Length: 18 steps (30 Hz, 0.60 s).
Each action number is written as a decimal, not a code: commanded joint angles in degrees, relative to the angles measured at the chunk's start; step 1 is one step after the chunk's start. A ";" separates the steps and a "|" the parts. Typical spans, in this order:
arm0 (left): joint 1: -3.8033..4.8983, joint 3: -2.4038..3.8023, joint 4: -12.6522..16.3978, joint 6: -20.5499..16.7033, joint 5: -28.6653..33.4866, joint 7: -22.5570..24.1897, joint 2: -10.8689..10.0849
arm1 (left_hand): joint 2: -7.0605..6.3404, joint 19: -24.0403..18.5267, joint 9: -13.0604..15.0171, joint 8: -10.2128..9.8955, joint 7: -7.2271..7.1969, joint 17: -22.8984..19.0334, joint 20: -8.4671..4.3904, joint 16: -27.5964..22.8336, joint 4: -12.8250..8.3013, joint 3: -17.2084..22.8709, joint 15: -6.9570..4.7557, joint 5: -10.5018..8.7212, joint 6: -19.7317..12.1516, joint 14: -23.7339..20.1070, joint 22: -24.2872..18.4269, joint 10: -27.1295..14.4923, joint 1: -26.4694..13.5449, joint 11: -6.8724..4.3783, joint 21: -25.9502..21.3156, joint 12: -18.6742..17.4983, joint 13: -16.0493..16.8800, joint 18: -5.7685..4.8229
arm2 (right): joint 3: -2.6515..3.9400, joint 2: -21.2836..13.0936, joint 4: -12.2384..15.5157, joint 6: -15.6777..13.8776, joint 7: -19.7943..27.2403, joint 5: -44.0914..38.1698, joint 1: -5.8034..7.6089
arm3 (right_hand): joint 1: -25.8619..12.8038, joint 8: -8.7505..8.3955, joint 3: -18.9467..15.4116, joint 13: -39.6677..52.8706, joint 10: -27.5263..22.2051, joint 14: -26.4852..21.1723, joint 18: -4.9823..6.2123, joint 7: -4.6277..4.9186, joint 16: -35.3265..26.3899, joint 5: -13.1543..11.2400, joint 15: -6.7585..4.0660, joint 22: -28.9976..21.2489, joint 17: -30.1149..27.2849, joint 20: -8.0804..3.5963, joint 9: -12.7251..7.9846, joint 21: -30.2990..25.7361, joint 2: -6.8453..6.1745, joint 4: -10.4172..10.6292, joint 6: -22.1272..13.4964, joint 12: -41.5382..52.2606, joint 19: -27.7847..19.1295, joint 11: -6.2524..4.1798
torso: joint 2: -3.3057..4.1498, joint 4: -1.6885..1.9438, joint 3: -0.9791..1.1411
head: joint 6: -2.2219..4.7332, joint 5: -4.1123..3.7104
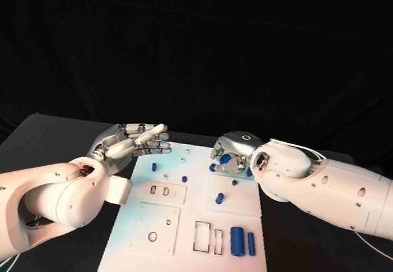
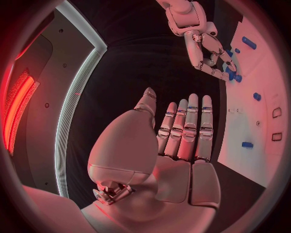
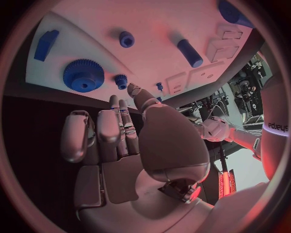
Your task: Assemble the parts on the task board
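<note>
The white board (image 1: 196,240) lies in the middle of the black table (image 1: 46,141), running from the near edge toward the far side. The left hand (image 1: 136,140) hovers at the board's far left corner, fingers straight, apart and holding nothing; the left wrist view shows the same flat palm (image 2: 182,141) over the dark table beside the board's edge. The right hand (image 1: 235,154) hangs over the board's far right corner, fingers pointing down among the blue parts there. In the right wrist view its fingers (image 3: 106,133) are loosely bent with nothing between them, above the table just off the board's edge. Near them on the board sit a big gear (image 3: 84,75), a small gear (image 3: 121,81), a short peg (image 3: 126,39), a rod (image 3: 189,52) and a flat block (image 3: 46,44). In the head view, 2 cylinders, a thick one (image 1: 237,240) and a thin one (image 1: 251,243), lie side by side at the board's near right, next to 2 narrow slots (image 1: 209,236). More small blue pieces (image 1: 153,167) dot the board's far half.
</note>
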 commanded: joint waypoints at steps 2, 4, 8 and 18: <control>0.24 0.08 0.31 1.40 -0.33 -0.04 0.01 | 0.24 0.41 -0.08 -0.28 0.27 0.09 -0.17 -0.24 -0.07 -0.35 0.00 0.16 0.06 0.27 -0.07 0.14 -0.04 0.23 0.24 -0.41 -0.03 0.36 | 0.02 0.51 -0.55 2.11 -1.03 -1.92 0.01 | 0.33 -0.17 1.04 0.07 0.05 2.09 -0.94 0.12 1.63 0.22 -0.21 1.75 1.46 0.15 0.10 1.22 -0.18 0.19 -0.39 0.16 0.70 0.03 | 0.35 0.16 -0.10 | -0.06 0.00; 0.30 0.09 0.35 1.44 -0.33 -0.09 -0.01 | 0.25 0.42 -0.08 -0.29 0.28 0.09 -0.17 -0.25 -0.06 -0.35 0.00 0.16 0.06 0.26 -0.08 0.13 -0.05 0.23 0.24 -0.42 -0.03 0.36 | 0.02 0.74 -0.87 2.34 -1.04 -1.94 -0.01 | 0.38 -0.14 1.51 0.07 0.18 2.09 -1.06 0.11 2.36 0.26 -0.17 2.60 2.14 0.18 0.13 1.78 -0.18 0.30 -0.26 0.16 0.91 0.02 | 0.39 0.18 -0.10 | -0.08 0.05; 0.40 0.09 0.49 1.52 -0.33 -0.21 -0.07 | 0.25 0.43 -0.08 -0.30 0.28 0.09 -0.18 -0.26 -0.06 -0.36 0.00 0.16 0.05 0.26 -0.08 0.13 -0.05 0.24 0.24 -0.43 -0.03 0.36 | 0.01 1.18 -1.50 2.63 -0.95 -1.91 -0.05 | 0.42 -0.09 2.30 0.04 0.46 2.12 -1.23 0.19 3.48 0.31 -0.14 3.82 3.19 0.22 0.18 2.60 -0.23 0.50 -0.04 0.17 1.21 0.03 | 0.52 0.16 -0.11 | -0.10 0.07; 0.57 0.10 0.57 1.61 -0.32 -0.47 -0.23 | 0.30 0.53 -0.10 -0.42 0.34 0.09 -0.21 -0.39 -0.06 -0.43 0.04 0.16 -0.04 0.24 -0.11 0.03 -0.12 0.28 0.26 -0.59 -0.05 0.35 | -0.01 1.55 -1.99 3.70 -0.61 -1.50 -0.20 | 0.33 0.10 3.52 0.02 1.23 2.15 -1.50 0.35 5.02 0.28 -0.08 5.74 4.58 0.29 0.34 3.86 -0.35 0.90 0.69 0.28 1.74 -0.02 | 0.78 0.22 -0.16 | -0.35 0.18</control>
